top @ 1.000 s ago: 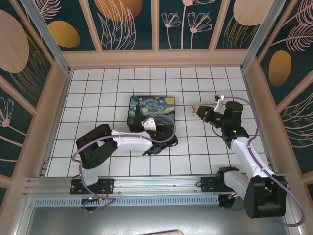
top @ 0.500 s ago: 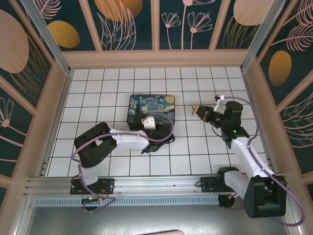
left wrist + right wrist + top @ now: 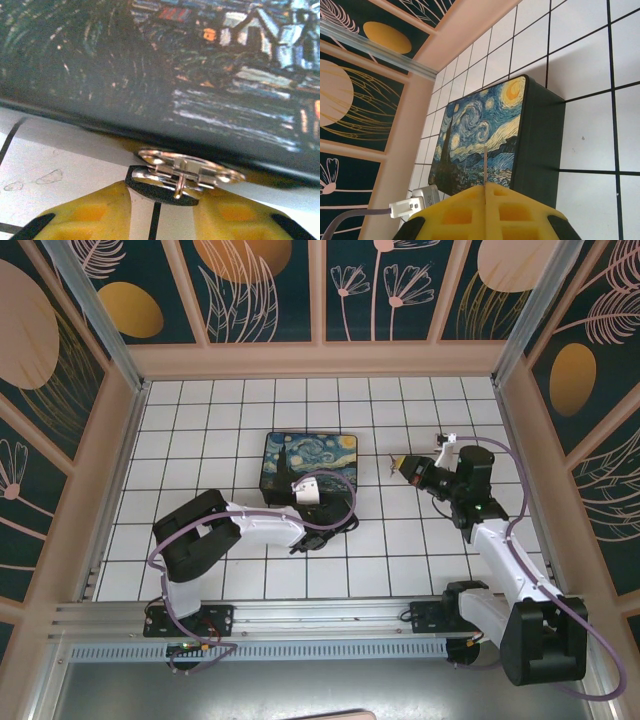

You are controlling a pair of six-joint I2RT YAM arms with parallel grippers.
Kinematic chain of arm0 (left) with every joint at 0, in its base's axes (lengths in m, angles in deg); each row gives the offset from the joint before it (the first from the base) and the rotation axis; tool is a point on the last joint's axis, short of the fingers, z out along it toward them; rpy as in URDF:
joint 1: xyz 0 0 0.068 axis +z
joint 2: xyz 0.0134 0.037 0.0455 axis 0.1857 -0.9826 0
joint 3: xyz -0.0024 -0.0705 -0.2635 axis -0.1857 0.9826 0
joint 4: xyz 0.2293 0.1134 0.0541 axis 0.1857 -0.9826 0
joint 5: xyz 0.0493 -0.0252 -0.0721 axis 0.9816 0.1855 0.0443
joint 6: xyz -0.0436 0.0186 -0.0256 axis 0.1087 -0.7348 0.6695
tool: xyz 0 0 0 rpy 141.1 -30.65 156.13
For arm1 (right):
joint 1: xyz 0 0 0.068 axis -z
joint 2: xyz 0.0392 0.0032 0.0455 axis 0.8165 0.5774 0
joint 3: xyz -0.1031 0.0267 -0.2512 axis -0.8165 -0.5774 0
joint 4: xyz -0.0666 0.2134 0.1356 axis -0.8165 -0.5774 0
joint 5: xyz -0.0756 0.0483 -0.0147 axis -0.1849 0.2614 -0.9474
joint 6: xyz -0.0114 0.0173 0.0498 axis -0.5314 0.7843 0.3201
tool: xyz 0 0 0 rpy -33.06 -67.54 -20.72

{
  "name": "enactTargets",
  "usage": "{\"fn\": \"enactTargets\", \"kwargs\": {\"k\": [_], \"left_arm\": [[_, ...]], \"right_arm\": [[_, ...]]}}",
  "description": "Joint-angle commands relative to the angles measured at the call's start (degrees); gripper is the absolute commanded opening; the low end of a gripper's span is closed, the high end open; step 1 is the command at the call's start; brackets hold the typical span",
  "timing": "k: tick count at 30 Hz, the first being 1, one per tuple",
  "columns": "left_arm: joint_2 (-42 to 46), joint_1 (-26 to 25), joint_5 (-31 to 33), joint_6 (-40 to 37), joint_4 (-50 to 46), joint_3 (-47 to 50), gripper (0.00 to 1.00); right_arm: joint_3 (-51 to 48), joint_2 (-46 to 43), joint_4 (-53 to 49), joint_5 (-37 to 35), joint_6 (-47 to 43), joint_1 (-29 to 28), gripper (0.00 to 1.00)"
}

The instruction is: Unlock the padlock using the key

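Observation:
The padlock (image 3: 170,181), silvery with a dark body, hangs from a metal hasp (image 3: 190,165) on the near side of the painted box (image 3: 150,65). My left gripper (image 3: 165,187) sits low against that side (image 3: 322,537). Its yellow fingers (image 3: 100,210) are on both sides of the padlock. My right gripper (image 3: 403,466) hovers to the right of the box (image 3: 310,462), pointing at it. It is shut on the key (image 3: 485,165), whose thin blade sticks out from between the closed pads (image 3: 465,210) edge-on.
The white tiled floor (image 3: 400,550) is fenced by patterned walls (image 3: 320,290) on three sides. An aluminium rail (image 3: 300,615) runs along the near edge. A grey cable plug (image 3: 415,205) juts from my left wrist near the box.
My left gripper's jaws have closed in on the padlock, after edging slightly closer to the box's near side. The right gripper has stayed put with the key.

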Motion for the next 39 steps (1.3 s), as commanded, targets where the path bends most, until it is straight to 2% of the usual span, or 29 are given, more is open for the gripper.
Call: {"fn": "enactTargets", "kwargs": {"k": [1, 4, 19, 21, 23, 25, 29, 32, 35, 39], "left_arm": [[2.1, 0.8, 3.1, -0.9, -1.5, 0.8, 0.31], [2.7, 0.8, 3.6, -1.5, -1.9, 0.7, 0.28], [7.5, 0.5, 1.8, -4.1, -4.1, 0.3, 0.24], [7.9, 0.5, 0.3, -4.3, -3.8, 0.7, 0.31], [8.8, 0.5, -1.7, -5.3, -2.0, 2.3, 0.53], [11.9, 0.6, -4.5, -7.7, 2.7, 6.9, 0.69], [15.9, 1.1, -7.6, -13.2, 8.8, 13.2, 0.74], [19.3, 1.7, -9.4, -21.0, 21.0, 20.4, 0.75], [20.8, 4.7, -14.4, -27.0, 32.2, 26.2, 0.75], [18.9, 6.3, -16.0, -34.6, 40.0, 28.7, 0.76]], "right_arm": [[1.7, 0.1, 1.3, -1.0, -0.1, -0.6, 0.00], [1.5, 0.2, 1.5, -1.0, 0.0, -0.8, 0.00], [1.1, 0.6, 2.5, -1.1, -0.1, -0.9, 0.00], [1.1, 0.7, 2.7, -0.9, 0.0, -0.9, 0.00], [1.0, 0.4, 2.6, -1.0, 0.0, -1.0, 0.00], [0.8, 0.0, 2.5, -1.2, 0.0, -1.0, 0.00], [-0.1, -0.7, 2.5, -1.4, -0.1, -1.1, 0.00], [-1.2, -1.1, 3.3, -2.2, -0.2, -1.6, 0.00], [-2.1, -1.1, 3.8, -3.5, -0.6, -2.8, 0.00], [-2.7, -1.0, 4.2, -5.7, -1.7, -4.9, 0.00]]}}
